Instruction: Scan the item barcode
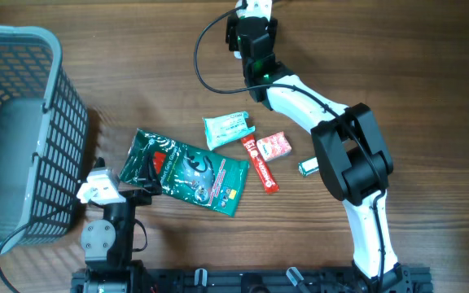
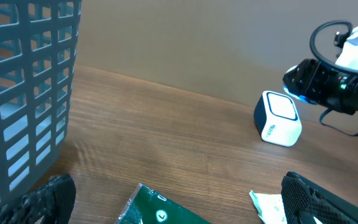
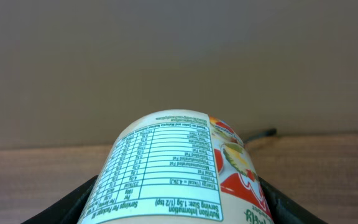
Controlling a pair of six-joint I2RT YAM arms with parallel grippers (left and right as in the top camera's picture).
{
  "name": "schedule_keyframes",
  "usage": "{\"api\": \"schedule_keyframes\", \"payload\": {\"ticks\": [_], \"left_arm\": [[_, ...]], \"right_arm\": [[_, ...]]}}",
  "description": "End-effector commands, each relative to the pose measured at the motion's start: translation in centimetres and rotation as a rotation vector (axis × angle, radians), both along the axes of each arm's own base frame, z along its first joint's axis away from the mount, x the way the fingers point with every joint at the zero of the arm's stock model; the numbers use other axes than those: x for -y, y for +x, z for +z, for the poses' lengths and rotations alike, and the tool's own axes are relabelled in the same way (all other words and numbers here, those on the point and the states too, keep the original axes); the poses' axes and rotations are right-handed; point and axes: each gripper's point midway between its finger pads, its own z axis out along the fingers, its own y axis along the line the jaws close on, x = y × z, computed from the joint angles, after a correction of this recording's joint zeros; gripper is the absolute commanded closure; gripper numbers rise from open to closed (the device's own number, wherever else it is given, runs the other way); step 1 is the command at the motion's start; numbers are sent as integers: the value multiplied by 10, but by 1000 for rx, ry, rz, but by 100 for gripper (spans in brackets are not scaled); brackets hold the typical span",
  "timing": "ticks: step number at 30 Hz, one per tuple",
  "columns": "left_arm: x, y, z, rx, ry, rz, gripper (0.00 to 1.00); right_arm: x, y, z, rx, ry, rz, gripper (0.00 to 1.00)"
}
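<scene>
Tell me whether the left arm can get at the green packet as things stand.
Probably yes: the open left hand sits right at the near edge of the green packet, with nothing between them.

Overhead: even, diffuse light, worktop (image 1: 397,49) uniformly lit, no hotspots. Soft shadow to the right of the grey basket (image 1: 65,138), mild sheen on the green foil bag (image 1: 190,171). Sharp across the frame.
Left wrist: flatter and dimmer. Barcode scanner (image 2: 278,118) is in focus; left tool's fingers (image 2: 322,202) are near-black and blurred in the bottom corners; near basket wall is soft.
Right wrist: dull grey-brown wall. Labelled container (image 3: 173,168) sits close to the lens, print readable mid-label but smeared at the lower edge. Right tool's fingers (image 3: 82,202) are dark and defocused.
</scene>
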Motion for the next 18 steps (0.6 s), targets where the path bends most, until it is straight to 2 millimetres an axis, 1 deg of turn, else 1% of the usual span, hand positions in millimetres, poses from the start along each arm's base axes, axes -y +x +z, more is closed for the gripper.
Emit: {"api": "schedule_keyframes", "payload": {"ticks": [1, 4, 5, 7, 9, 11, 13, 15, 16, 17, 18], "left_arm": [[2, 0, -2, -1, 19, -13, 0], [2, 0, -2, -1, 19, -13, 0], [2, 0, -2, -1, 19, -13, 0], [2, 0, -2, -1, 19, -13, 0], [2, 0, -2, -1, 19, -13, 0], [2, 0, -2, -1, 19, -13, 0], [2, 0, -2, -1, 19, -13, 0], [2, 0, -2, -1, 19, -13, 0], [2, 0, -2, -1, 19, -13, 0], [2, 0, -2, -1, 19, -13, 0], [2, 0, -2, -1, 19, -13, 0]], "right_arm": [[2, 3, 20, 42, -2, -16, 31], [4, 2, 29, 46, -4, -17, 31], [7, 1, 35, 45, -4, -20, 35], [19, -2, 52, 42, -6, -37, 36], [41, -6, 72, 17, -15, -66, 36], [73, -12, 86, -37, -22, -113, 37], [114, -21, 91, -111, -17, -183, 36], [157, -30, 86, -191, -9, -263, 36], [185, -36, 80, -244, -10, -315, 36], [208, -41, 72, -288, -14, -358, 36], [225, -45, 66, -323, -21, -383, 36]]}}
